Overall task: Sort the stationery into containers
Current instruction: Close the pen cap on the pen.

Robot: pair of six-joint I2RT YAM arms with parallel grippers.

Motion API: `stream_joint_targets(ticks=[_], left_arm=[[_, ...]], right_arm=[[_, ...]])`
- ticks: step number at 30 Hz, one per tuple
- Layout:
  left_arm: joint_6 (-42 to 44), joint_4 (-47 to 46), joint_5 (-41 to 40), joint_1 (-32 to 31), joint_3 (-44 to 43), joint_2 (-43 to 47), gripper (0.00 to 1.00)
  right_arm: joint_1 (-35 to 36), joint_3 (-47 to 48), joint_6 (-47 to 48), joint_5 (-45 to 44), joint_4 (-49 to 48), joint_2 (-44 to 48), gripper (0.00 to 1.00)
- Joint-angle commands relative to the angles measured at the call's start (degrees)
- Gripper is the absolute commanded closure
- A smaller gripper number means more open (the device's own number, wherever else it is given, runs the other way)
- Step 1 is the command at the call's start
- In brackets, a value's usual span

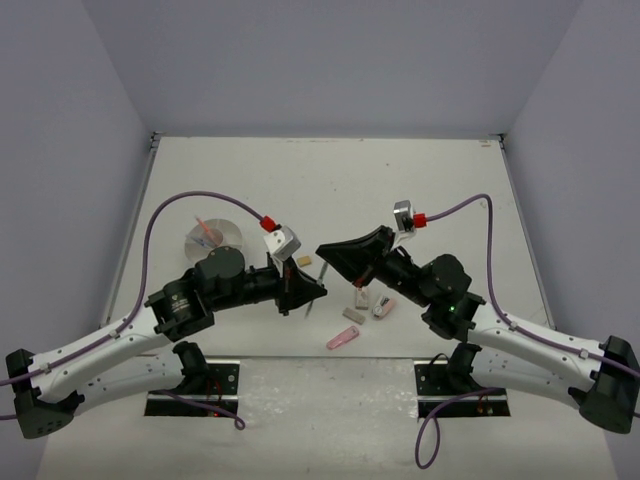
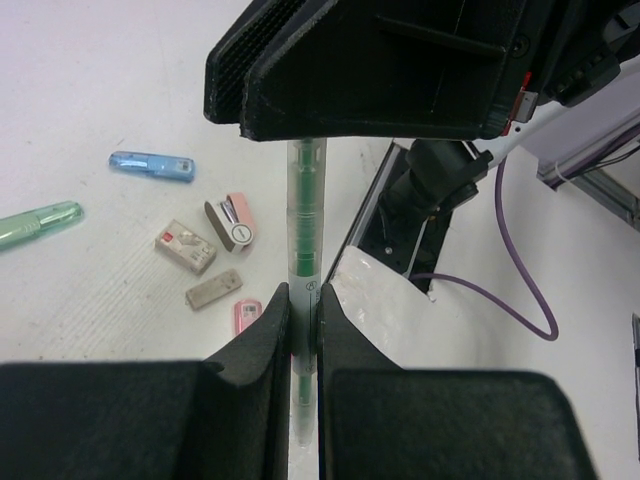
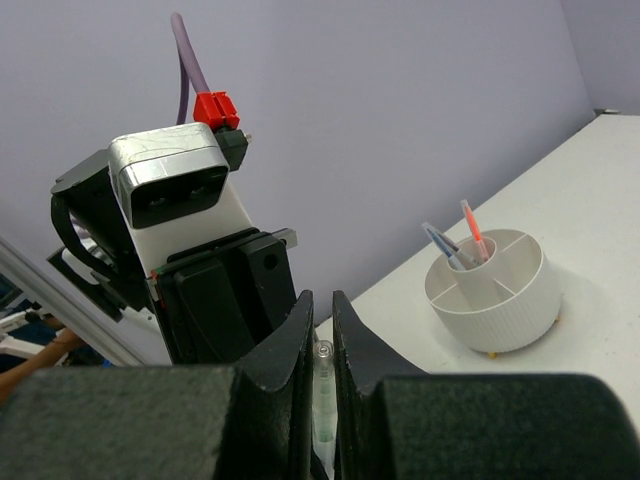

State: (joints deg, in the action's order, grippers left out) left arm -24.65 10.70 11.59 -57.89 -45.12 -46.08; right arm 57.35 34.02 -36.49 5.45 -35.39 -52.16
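The left gripper (image 2: pixel 303 300) is clamped shut around the middle of a green pen (image 2: pixel 304 215). The right gripper (image 3: pixel 321 318) pinches one end, so the pen spans between the two, off the table (image 1: pixel 400 180). On the table below lie a blue marker (image 2: pixel 152 166), a green marker (image 2: pixel 38 224), a pink-and-white eraser (image 2: pixel 232 220), a tan eraser (image 2: pixel 185 246) and a grey eraser (image 2: pixel 213 291). The round white holder (image 3: pixel 500 300) stands well apart on the left arm's side, with an orange pen (image 3: pixel 474 232) and a grey-blue pen (image 3: pixel 443 245) leaning inside it.
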Motion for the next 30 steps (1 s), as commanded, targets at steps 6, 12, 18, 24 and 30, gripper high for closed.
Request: stream_joint_targets(ticks=[6,12,18,24,30], left_arm=[[1.7,-20.4,-9.6,1.6,-11.1,1.4,1.0],[3.4,-19.2,-9.9,2.1,-15.0,-0.3,1.0],[4.0,-18.9,-6.0,2.4,-15.3,-2.5,1.0],[3.0,-24.2,-2.9,2.4,-3.4,-2.4,1.0],[1.4,-27.0,-2.4,2.4,0.8,-3.9,1.0]], right_arm=[[4.9,-5.8,-0.3,7.6,16.0,-4.5,1.0],[5.8,-6.9,-0.2,6.6,15.4,-6.5,1.0],[5.9,-5.2,0.0,6.0,16.8,-6.0,1.0],[5.9,3.6,4.2,3.1,26.3,-0.6,1.0],[5.9,11.4,4.9,4.8,30.8,-1.1,1.0]])
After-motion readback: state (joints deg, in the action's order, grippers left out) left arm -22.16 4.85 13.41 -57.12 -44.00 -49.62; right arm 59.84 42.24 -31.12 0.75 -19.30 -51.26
